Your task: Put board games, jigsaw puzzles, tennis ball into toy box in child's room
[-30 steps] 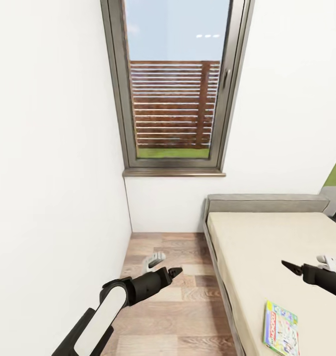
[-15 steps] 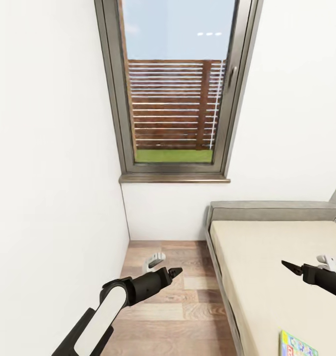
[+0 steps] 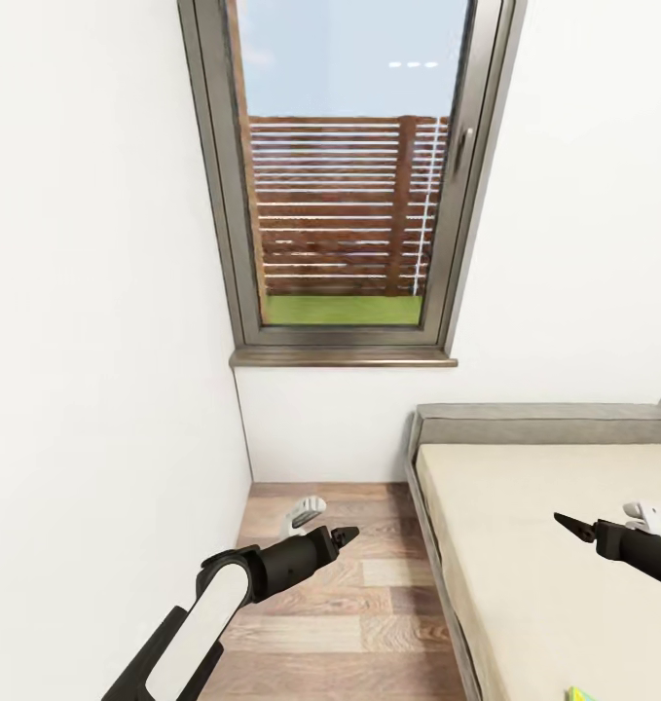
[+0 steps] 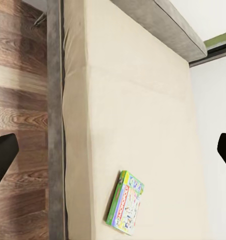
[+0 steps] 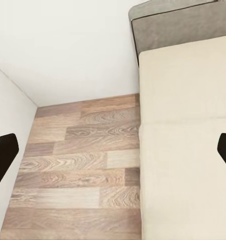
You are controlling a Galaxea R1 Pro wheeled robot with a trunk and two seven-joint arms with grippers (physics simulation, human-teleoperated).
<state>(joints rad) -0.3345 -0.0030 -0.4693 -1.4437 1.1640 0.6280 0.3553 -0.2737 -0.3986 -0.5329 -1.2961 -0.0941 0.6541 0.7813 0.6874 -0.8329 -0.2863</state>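
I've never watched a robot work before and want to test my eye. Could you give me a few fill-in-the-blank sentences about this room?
1. The board game lies flat on the ____.
2. Above the floor, the wall holds a tall ____ looking out on a wooden fence.
3. The left gripper hangs over the wood-plank ____.
4. The right gripper hangs over the ____.

Missing words: bed; window; floor; bed

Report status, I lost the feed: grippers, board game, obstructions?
Left gripper open, empty, over the wood floor. Right gripper open, empty, above the bed. Board game flat on the mattress, untouched. Nothing on the bed around it.
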